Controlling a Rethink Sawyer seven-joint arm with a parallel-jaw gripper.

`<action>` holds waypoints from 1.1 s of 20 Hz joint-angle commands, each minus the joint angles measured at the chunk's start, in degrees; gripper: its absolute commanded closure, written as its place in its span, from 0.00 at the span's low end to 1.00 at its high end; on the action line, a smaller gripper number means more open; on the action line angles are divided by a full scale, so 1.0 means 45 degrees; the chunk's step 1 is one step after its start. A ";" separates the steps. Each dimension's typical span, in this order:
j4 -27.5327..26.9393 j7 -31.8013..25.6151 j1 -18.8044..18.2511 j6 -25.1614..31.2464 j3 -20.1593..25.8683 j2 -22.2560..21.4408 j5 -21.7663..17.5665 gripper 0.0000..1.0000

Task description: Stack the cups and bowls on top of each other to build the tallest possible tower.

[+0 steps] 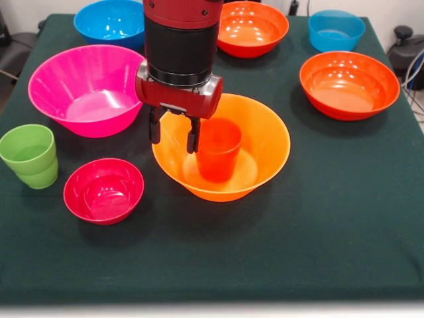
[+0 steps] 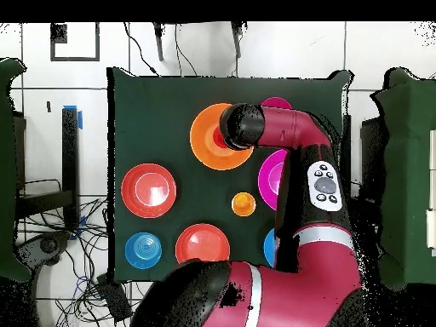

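A Sawyer arm hangs over a green-clothed table (image 1: 344, 218), its gripper (image 1: 174, 136) poised at the 9 o'clock rim of a red-orange cup (image 1: 218, 149) that stands upright inside the widest orange bowl (image 1: 268, 142), the base of the tower. The two dark fingers (image 1: 154, 126) stand slightly apart with nothing between them; the one nearer the cup appears to touch or just overlap the cup's rim, though contact cannot be confirmed. Around the bowl lie spare pieces: a pink bowl (image 1: 89, 89) at 10 o'clock, a crimson bowl (image 1: 104, 190) at 8 o'clock, a light green cup (image 1: 30, 156) at 9 o'clock, a red-orange bowl (image 1: 349, 84) at 2 o'clock, another orange-red bowl (image 1: 253, 28) and two blue bowls (image 1: 109, 21) along the far edge. From above, the arm's wrist (image 2: 243, 126) covers the orange bowl's (image 2: 207, 136) centre, and a small orange cup (image 2: 243, 203) sits apart.

The glossy plastic pieces look light, stiff and slippery; each seems best gripped by pinching its thin rim wall, one finger inside, one outside, since tapered sides may slide from a squeeze.
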 commanded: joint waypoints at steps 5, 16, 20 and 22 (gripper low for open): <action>0.2236 -0.2679 -0.0195 0.1368 0.1336 -0.1125 -0.0872 0.00; 0.3276 -0.2621 -0.0533 0.1018 0.1336 -0.1845 -0.1210 0.00; 0.3534 -0.2751 -0.0849 0.0874 0.1475 -0.1930 -0.1242 0.00; 0.3748 -0.2773 -0.1048 0.0645 0.1547 -0.1933 -0.1277 0.00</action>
